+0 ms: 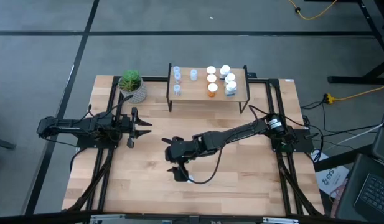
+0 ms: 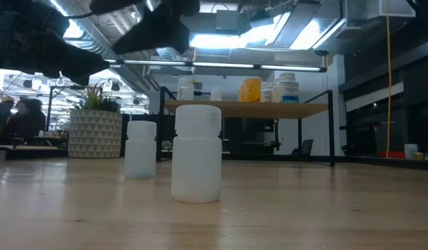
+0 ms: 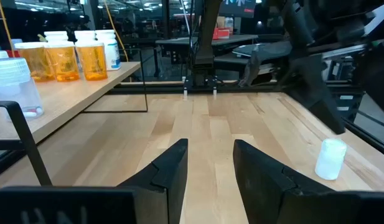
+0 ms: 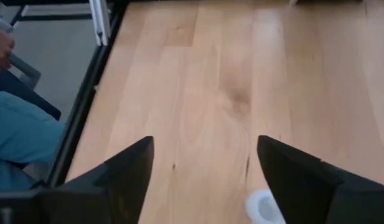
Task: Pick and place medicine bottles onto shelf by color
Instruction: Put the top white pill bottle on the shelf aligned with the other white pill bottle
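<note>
We are hanging the right tool (image 1: pixel 178 163) over the middle of the light wooden tabletop (image 1: pixel 254 174), its two dark fingers spread wide and holding nothing. In its wrist view a small white bottle (image 4: pixel 264 207) is sitting on the bare boards just inside one finger, so we judge we are lining up to pick it. The low view is showing two such translucent white bottles, a nearer one (image 2: pixel 196 154) and a farther one (image 2: pixel 141 148), both upright and apart from each other.

The left tool (image 1: pixel 142 127) is waiting over the left side of the tabletop, fingers parted with nothing between them, aimed across the boards toward the right arm.

The low light-wood shelf on thin black legs (image 1: pixel 195 93) is standing at the far edge, and it is already being filled by colour: pale blue bottles (image 1: pixel 177 79) toward its left, orange bottles with white caps (image 1: pixel 211 79) in the middle, white bottles (image 1: pixel 229 79) toward the right. That grouping suggests the pale blue end as the next destination.

A green plant in a white patterned pot (image 1: pixel 132 84) is standing just beside the shelf's left end, well away from the white end. Between the right tool and the shelf the boards are lying open, giving an unobstructed path. A person in blue (image 4: pixel 17 140) is sitting beyond the tabletop's edge.
</note>
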### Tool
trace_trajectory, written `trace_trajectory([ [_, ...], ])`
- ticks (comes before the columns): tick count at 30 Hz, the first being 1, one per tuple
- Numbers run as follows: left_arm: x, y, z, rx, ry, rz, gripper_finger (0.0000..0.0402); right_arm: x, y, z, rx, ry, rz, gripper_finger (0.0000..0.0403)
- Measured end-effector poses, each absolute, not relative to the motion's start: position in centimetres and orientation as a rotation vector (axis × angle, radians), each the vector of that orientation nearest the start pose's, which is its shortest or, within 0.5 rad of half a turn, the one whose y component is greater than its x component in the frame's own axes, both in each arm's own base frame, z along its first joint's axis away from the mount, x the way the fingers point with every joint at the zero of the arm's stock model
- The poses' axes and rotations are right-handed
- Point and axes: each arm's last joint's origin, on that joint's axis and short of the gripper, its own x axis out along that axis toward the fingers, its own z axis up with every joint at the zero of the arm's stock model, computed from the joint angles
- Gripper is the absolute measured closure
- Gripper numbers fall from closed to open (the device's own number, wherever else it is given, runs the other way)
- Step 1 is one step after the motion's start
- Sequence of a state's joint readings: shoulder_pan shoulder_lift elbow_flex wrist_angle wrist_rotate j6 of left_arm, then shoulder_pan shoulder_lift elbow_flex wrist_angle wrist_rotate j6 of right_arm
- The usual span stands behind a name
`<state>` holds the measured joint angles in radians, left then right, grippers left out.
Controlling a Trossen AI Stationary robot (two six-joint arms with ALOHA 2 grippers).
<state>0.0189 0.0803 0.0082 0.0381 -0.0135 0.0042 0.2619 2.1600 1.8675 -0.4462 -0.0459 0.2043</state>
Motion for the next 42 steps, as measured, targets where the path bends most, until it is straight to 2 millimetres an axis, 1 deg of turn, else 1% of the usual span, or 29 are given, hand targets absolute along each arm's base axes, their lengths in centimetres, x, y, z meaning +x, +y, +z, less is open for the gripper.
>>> trace_trajectory([
  [2, 10.2, 0.2, 16.4, 0.004, 0.034, 0.033, 0.028, 47.2, 12.7, 24.3, 0.105, 0.785, 0.202, 0.0102],
  [5, 10.2, 0.2, 16.4, 0.004, 0.034, 0.033, 0.028, 47.1, 12.5, 23.6, 0.063, 0.802, 0.12, 0.0097],
  [9, 10.2, 0.2, 16.4, 0.004, 0.034, 0.032, 0.028, 46.6, 12.1, 21.8, 0.019, 0.859, 0.029, 0.0096],
  [11, 10.2, 0.2, 16.4, 0.004, 0.034, 0.032, 0.028, 46.4, 11.9, 21.3, -0.006, 0.871, -0.017, 0.0096],
  [16, 10.2, 0.2, 16.4, 0.004, 0.034, 0.033, 0.028, 45.8, 11.5, 19.2, -0.01, 0.904, -0.033, 0.0096],
  [21, 10.2, 0.2, 16.4, 0.004, 0.034, 0.032, 0.028, 45.6, 11.4, 17.7, 0.013, 0.894, -0.04, 0.0096],
  [28, 10.2, 0.2, 16.4, 0.004, 0.034, 0.033, 0.028, 45.4, 11.4, 16.4, 0.022, 0.844, -0.033, 0.0096],
  [36, 10.2, 0.2, 16.4, 0.004, 0.034, 0.033, 0.028, 45.6, 11.4, 16.4, 0.027, 0.817, -0.03, 0.0097],
  [38, 10.2, 0.2, 16.4, 0.004, 0.034, 0.032, 0.028, 45.6, 11.2, 16.4, 0.027, 0.82, -0.034, 0.0104],
  [42, 10.2, 0.2, 16.4, 0.004, 0.034, 0.032, 0.028, 45.8, 10.9, 15.6, 0.027, 0.841, -0.044, 0.0125],
])
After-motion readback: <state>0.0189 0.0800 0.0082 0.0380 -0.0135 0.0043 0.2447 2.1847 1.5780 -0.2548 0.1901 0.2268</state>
